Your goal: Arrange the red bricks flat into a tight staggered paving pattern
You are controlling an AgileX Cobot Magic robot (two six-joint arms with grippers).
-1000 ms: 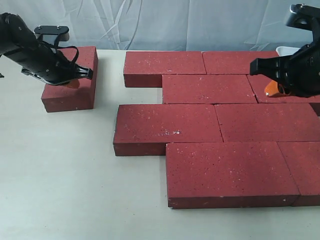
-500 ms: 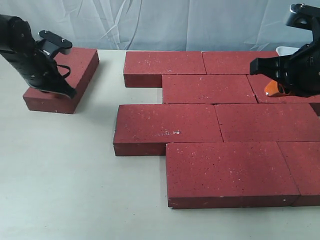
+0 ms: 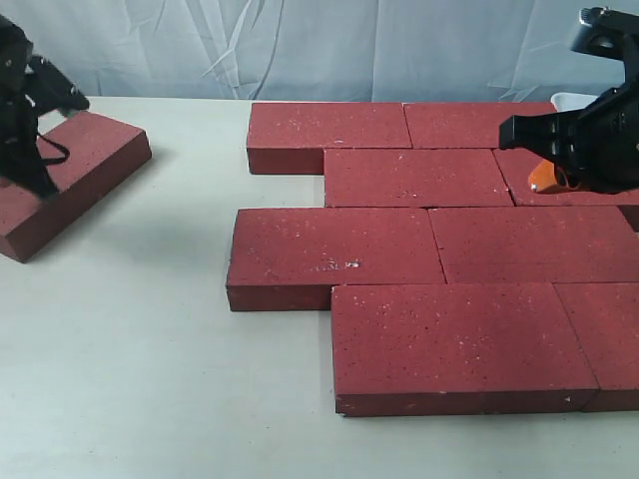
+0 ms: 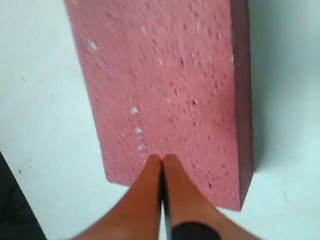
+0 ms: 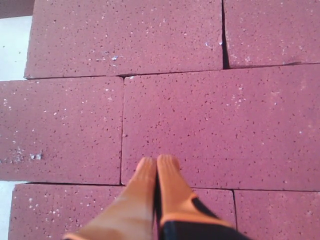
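Several red bricks (image 3: 417, 177) lie flat in four staggered rows, filling the middle and right of the table. One loose red brick (image 3: 70, 180) lies flat and slanted at the far left, apart from the rows. My left gripper (image 4: 161, 159) is shut, its orange tips on the top face of this brick (image 4: 165, 90) near one short end. Its dark arm (image 3: 22, 110) stands at the left edge of the exterior view. My right gripper (image 5: 159, 161) is shut and empty, hovering over the paved bricks (image 5: 220, 125). It shows in orange (image 3: 544, 178) at the right end of the second row.
A pale blue cloth hangs behind the table. A small white object (image 3: 571, 100) peeks out at the back right behind the right arm. Bare table (image 3: 140, 359) lies between the loose brick and the paving, and along the front left.
The loose brick has slid left and turned from nearly upright in view to a diagonal, with my left gripper on it. The right arm and the paved bricks have not moved.
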